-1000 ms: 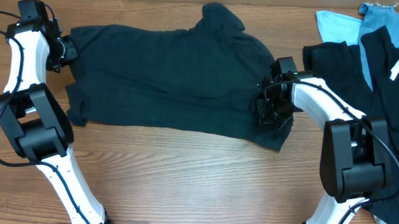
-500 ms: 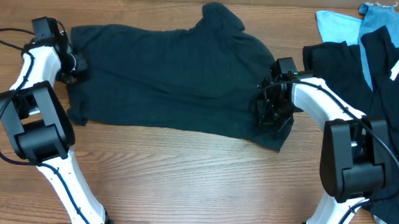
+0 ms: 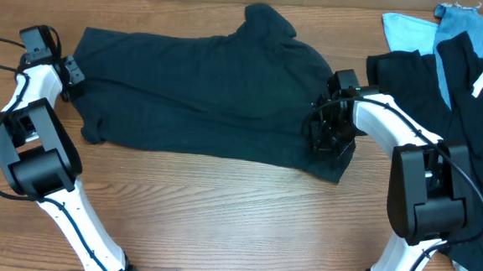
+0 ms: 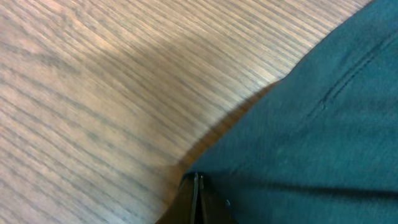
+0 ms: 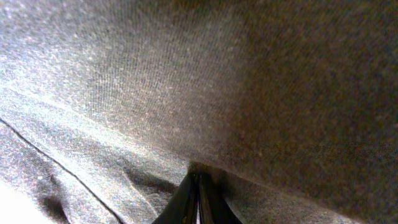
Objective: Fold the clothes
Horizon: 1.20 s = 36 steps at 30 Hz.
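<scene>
A black T-shirt (image 3: 202,91) lies spread across the middle of the table. My left gripper (image 3: 71,70) is at its left edge. In the left wrist view the fingers (image 4: 198,186) are shut, pinching the edge of the dark cloth (image 4: 323,124) over bare wood. My right gripper (image 3: 330,134) sits on the shirt's right end. In the right wrist view its fingers (image 5: 199,186) are shut on a fold of the cloth (image 5: 186,81), which fills the view.
A pile of other clothes lies at the right edge: black garments (image 3: 468,141), one with a white mark (image 3: 482,83), and light blue pieces (image 3: 416,28) at the back right. Bare wooden table (image 3: 220,218) lies in front of the shirt.
My left gripper has moved left and down, drawing the shirt's left edge outward and flatter. The right arm and the shirt's right end have not moved.
</scene>
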{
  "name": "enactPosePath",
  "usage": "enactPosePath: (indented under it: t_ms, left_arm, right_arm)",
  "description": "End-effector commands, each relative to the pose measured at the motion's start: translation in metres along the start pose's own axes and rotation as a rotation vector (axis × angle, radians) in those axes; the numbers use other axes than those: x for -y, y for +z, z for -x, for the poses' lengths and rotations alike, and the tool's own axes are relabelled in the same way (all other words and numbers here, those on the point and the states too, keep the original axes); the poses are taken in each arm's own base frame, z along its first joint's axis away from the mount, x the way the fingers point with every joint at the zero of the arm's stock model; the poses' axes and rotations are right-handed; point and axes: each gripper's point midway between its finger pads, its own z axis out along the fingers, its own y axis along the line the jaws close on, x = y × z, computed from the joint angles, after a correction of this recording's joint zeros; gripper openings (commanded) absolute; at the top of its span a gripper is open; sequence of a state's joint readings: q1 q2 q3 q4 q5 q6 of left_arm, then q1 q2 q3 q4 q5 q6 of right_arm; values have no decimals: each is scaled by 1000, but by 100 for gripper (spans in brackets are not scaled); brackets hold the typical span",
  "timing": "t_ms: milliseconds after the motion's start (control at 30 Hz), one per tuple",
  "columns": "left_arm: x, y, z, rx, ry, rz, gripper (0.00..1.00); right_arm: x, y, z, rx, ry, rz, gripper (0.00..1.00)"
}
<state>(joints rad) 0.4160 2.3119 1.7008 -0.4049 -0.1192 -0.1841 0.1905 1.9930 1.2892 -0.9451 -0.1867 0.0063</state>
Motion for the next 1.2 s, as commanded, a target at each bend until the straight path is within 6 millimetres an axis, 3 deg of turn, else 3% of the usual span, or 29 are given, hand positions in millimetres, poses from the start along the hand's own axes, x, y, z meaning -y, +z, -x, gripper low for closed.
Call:
enactPosePath:
  t_ms: [0,67,133,200,267,467,700,800,933,1067,1167]
  left_arm:
    - [-15,-11,19,-20,51,41,4]
    - [-15,-30,22,-78,62,41,7]
    - [-5,-50,17,-162,30,-22,22]
    - [20,-74,-6,-308,0,-173,34]
    - [20,-85,-34,-437,-52,-179,36]
    - [7,-96,-99,-684,-85,-111,33]
    - [5,-90,-122,-741,-81,-100,35]
    - [6,-83,-122,-720,-74,-109,30]
    - [10,-78,-110,-666,-62,-133,4]
    - [-8,-61,-86,-552,-80,-60,4]
    - [5,-58,-66,-479,-68,-145,4]
  right_arm:
    - [6,20,-16,-80,8,-19,6]
    - [6,20,-16,-80,8,-19,6]
    - [6,20,-16,-80,8,-19,6]
    - [6,20,-16,-80,8,-19,6]
    - [6,20,-16,-80,7,-19,6]
    - [6,20,-18,-88,9,-20,6]
    - [6,20,-20,-99,11,-21,6]
    - [6,20,-20,-99,11,-21,6]
    - [6,20,-21,-101,12,-21,6]
    - [6,20,-22,-105,13,-21,6]
    - [6,20,-22,-104,13,-21,6]
